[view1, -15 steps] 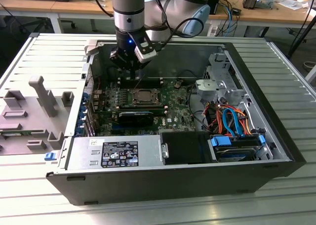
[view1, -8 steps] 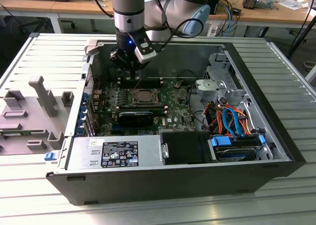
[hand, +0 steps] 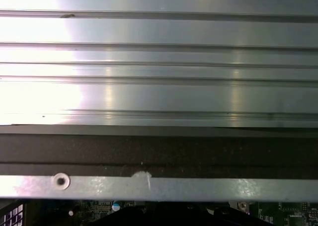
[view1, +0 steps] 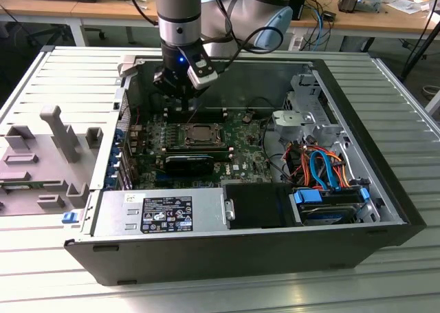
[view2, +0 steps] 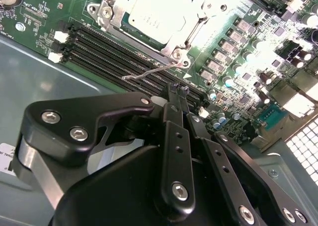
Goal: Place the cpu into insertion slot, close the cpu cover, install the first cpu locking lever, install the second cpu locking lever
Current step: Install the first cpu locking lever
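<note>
Closed black end effector [view2: 177,93] hovers just beside the lever wire [view2: 149,73] near the cpu cover [view2: 161,17].

The open computer case [view1: 240,244] is seen whole from above and in front in the exterior view. The motherboard [view2: 233,47] is viewed closely over the gripper [view2: 178,89] in the second wrist view; the ribbed table [hand: 159,57] is faced close-up in the first.
</note>
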